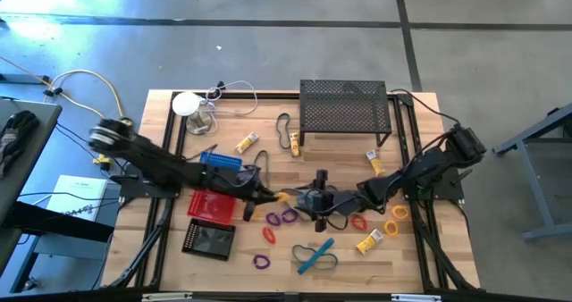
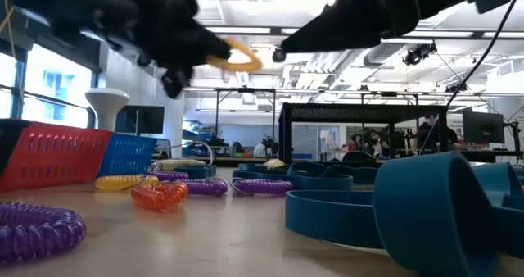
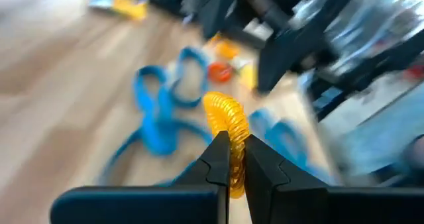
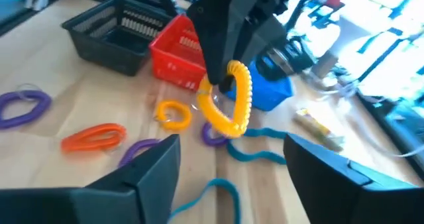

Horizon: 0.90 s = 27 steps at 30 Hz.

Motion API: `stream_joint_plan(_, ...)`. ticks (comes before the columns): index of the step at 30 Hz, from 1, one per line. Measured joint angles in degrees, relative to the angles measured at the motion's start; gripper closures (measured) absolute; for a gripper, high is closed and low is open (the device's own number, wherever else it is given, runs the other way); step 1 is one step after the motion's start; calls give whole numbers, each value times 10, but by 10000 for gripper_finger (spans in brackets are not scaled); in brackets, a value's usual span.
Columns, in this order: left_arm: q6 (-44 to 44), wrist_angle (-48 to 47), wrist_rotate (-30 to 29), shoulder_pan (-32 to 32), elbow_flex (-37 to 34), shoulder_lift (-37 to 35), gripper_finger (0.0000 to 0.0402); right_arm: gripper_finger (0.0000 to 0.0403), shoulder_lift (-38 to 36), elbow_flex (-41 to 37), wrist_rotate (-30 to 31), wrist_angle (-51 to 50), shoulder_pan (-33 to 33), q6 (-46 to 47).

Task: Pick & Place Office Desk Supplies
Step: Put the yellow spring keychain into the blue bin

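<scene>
My left gripper (image 1: 268, 195) hangs over the middle of the table, shut on a yellow spiral ring (image 4: 233, 108). The ring also shows in the low view as a yellow ring (image 2: 235, 57). My right gripper (image 4: 232, 164) faces it from the table's right, open, with the ring just beyond its fingertips and nothing between them. On the wood lie purple rings (image 1: 286, 217), an orange ring (image 1: 268, 235), blue elastic loops (image 1: 315, 257) and yellow-and-white tubes (image 1: 369, 242). My left gripper pinches one side of the yellow ring's coil (image 3: 230, 134) between its two fingers (image 3: 215, 161). The fingers come nearly level from the table's left, slanting a little down. The ring is lifted clear of the table, and the rest of its loop stands out past the fingertips.
A red basket (image 1: 213, 204), a blue basket (image 1: 221, 162) and a black basket (image 1: 208, 239) stand at the left. The black mesh shelf (image 1: 344, 110) is at the far edge, the white round device (image 1: 186, 104) with its cable at the far left.
</scene>
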Motion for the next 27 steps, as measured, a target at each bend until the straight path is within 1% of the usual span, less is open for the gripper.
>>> stream_joint_plan(2, 25, -108, -54, -12, 0, -58, 390, 134, -3, 0, 23, -1, 7, -10)
stream_joint_plan(4, 21, -199, -112, -27, 0, -113, 390, 132, -4, 0, 32, 0, 11, -14)
stream_joint_plan(8, -30, -344, -194, -58, 0, -208, 390, 136, -4, 0, 37, -1, 11, -13)
stream_joint_plan(10, -63, -418, -223, -72, 0, -244, 390, 139, -4, 0, 37, -1, 11, -13)
stream_joint_plan(13, -125, -531, -258, -78, 0, -279, 390, 140, -4, 0, 38, -1, 10, -13)
stream_joint_plan(15, -181, -594, -271, -72, 0, -291, 390, 141, -4, 0, 42, -1, 10, -14)
stream_joint_plan(17, -239, -638, -273, -60, 0, -297, 389, 141, -4, 0, 45, -1, 10, -14)
stream_joint_plan(19, -270, -675, -268, -46, 0, -296, 385, 141, -4, 0, 45, -1, 10, -15)
stream_joint_plan(22, -274, -707, -255, -27, 0, -289, 380, 141, -4, 0, 45, -1, 10, -15)
stream_joint_plan(27, -260, -711, -225, -3, 0, -273, 367, 141, -4, 0, 45, -1, 8, -15)
